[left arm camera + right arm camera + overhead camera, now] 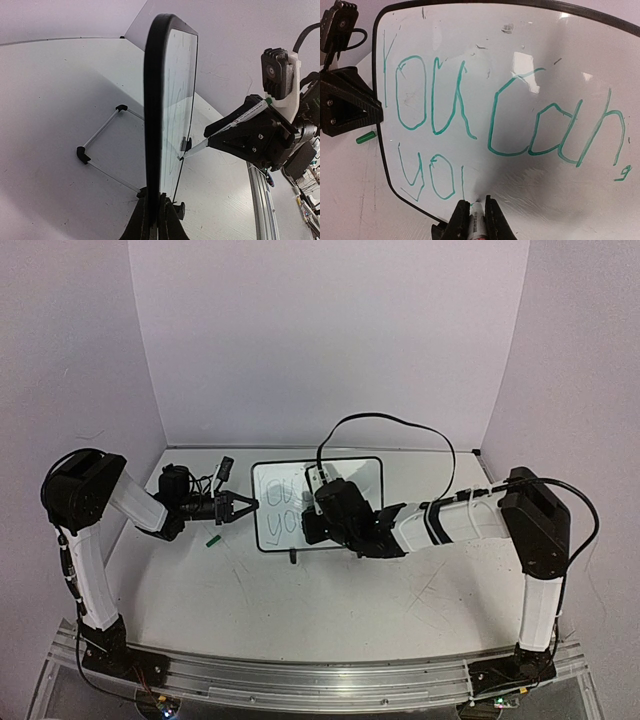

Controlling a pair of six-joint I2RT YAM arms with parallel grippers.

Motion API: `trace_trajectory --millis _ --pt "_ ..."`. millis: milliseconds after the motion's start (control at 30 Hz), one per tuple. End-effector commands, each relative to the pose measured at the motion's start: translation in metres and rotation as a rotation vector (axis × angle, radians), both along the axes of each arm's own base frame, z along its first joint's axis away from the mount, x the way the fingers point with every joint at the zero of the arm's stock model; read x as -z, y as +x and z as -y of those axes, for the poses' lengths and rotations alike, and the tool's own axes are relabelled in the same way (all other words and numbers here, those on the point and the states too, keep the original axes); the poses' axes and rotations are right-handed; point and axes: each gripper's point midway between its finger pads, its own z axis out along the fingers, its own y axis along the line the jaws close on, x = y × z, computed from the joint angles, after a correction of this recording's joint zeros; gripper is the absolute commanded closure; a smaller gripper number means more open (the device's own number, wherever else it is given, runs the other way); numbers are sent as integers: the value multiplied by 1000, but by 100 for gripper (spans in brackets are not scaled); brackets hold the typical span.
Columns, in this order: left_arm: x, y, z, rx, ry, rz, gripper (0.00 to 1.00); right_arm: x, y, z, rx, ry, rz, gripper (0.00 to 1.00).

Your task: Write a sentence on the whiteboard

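From above, the left gripper (243, 506) is clamped on the left edge of the whiteboard (360, 480), which stands upright on the table (350, 610). The right gripper (313, 514) is pressed close in front of the board's lower middle. From this height I cannot tell how its jaws stand. The sentence (278, 502) shows as faint strokes on the board between the two grippers. A green cap (212, 538) lies on the table just below the left gripper.

In the left wrist view, the left gripper (155, 210) has its fingers closed on the left edge of the whiteboard (152, 100), which is seen edge-on and rises straight ahead of them. To the right, the right gripper (212, 140) holds a marker (197, 147) with its tip touching the board face. A wire stand (100, 131) rests on the table to the left, behind the board.

In the right wrist view, the right gripper (476, 207) is closed on the marker (477, 224), tip on the whiteboard (535, 45) directly ahead. Above the tip, the sentence (492, 125) reads "You can," in green. The second line has "yo" and one more stroke ending at the tip. The left gripper (376, 112) bites the board's left rim, and the cap (366, 137) lies just under it.
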Motion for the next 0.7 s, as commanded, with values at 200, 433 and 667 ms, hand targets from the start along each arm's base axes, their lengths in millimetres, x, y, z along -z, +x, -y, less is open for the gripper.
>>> trace_trajectory --millis 200,433,667 --pt "-8 10 -2 -36 14 36 100 -43 29 17 97 24 96 100" --pt "-7 10 -2 -37 15 36 100 -51 35 20 108 35 110 100" --pt "-8 10 -2 -39 15 37 100 -54 39 22 117 39 118 100"
